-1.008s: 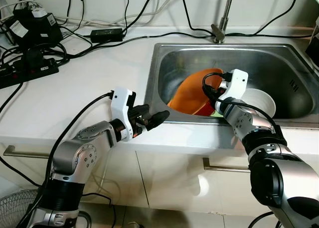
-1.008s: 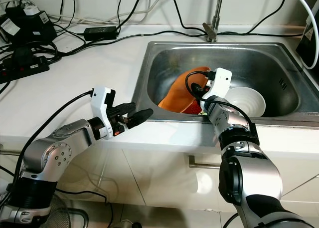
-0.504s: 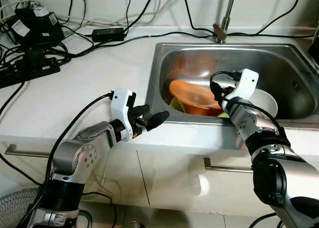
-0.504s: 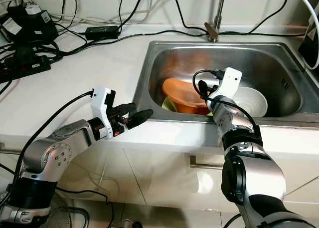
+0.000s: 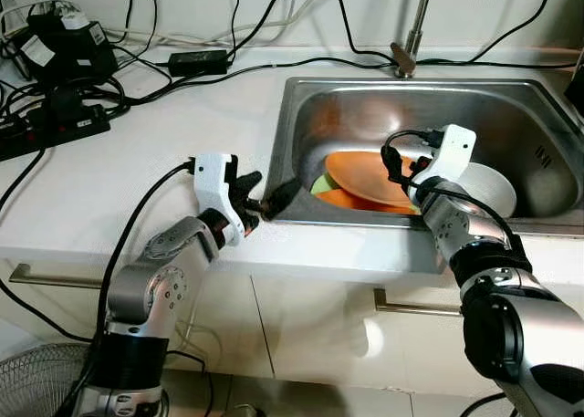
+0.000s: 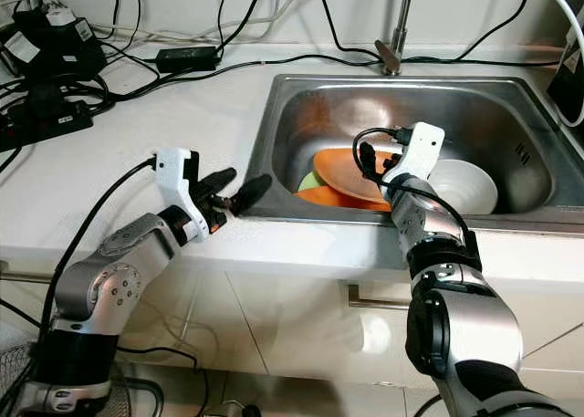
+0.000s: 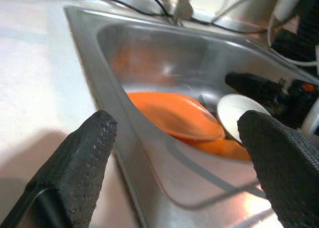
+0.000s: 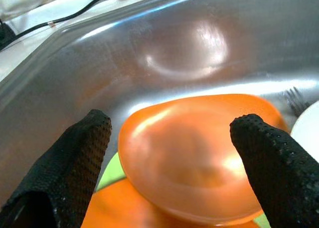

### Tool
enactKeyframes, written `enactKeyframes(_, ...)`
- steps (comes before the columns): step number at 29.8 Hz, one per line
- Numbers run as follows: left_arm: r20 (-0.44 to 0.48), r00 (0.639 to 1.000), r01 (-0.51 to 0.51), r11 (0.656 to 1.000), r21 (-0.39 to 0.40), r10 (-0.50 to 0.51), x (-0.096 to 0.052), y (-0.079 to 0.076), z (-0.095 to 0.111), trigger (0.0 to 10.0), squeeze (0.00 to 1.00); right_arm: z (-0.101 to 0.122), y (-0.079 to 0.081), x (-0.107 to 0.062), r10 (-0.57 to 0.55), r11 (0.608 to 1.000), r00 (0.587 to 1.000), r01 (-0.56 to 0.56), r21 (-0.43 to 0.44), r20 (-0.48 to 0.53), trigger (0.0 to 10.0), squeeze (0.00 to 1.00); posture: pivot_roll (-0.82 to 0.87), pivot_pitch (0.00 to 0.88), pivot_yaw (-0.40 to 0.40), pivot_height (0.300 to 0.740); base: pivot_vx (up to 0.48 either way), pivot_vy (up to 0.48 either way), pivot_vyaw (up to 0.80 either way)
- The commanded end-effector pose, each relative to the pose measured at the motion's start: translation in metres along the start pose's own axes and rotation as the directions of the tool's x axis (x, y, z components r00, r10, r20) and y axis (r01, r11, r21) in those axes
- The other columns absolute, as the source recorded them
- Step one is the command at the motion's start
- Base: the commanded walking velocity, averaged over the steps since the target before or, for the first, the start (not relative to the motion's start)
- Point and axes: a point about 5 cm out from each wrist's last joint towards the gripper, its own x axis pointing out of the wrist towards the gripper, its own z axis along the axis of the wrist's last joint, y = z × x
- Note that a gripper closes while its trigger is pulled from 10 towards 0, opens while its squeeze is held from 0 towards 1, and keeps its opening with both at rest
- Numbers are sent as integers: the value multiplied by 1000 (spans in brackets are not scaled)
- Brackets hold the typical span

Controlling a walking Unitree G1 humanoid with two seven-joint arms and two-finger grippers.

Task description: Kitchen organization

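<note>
A white desk point(image 5: 137, 152) runs across the scene, with a steel sink point(image 5: 301, 107) set into it on the right and a tangle of black cables and power bricks point(image 5: 64, 61) at its far left. A tap point(image 5: 406, 43) stands at the back rim of the sink. Inside the basin, an orange bowl point(image 5: 365, 175) lies right side up on an orange plate point(image 6: 324, 196), with a green dish point(image 5: 321, 183) peeking out beneath them; a white bowl point(image 5: 488, 191) sits just beside them to the right. The right gripper point(image 8: 169, 153) hangs over the orange bowl, jaws spread wide and holding nothing. The left gripper point(image 5: 265, 196) hovers at the sink's near left corner, jaws likewise spread apart, holding nothing.
</note>
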Motion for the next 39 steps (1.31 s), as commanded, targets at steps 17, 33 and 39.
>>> enactKeyframes(17,138,984,-113,994,-12,113,-11,-8,-6,10000,0,7,46,-19,290,946,939,-253,-201,184,10000,533,-42,29,64,740,0,0,0)
enactKeyframes(33,138,984,-113,994,-12,113,-11,-8,-6,10000,0,7,46,-19,290,946,939,-253,-201,184,10000,533,-42,29,64,740,0,0,0)
enactKeyframes(39,138,984,-113,994,-12,113,-11,-8,-6,10000,0,7,46,-19,290,946,939,-253,-201,184,10000,533,-42,29,64,740,0,0,0)
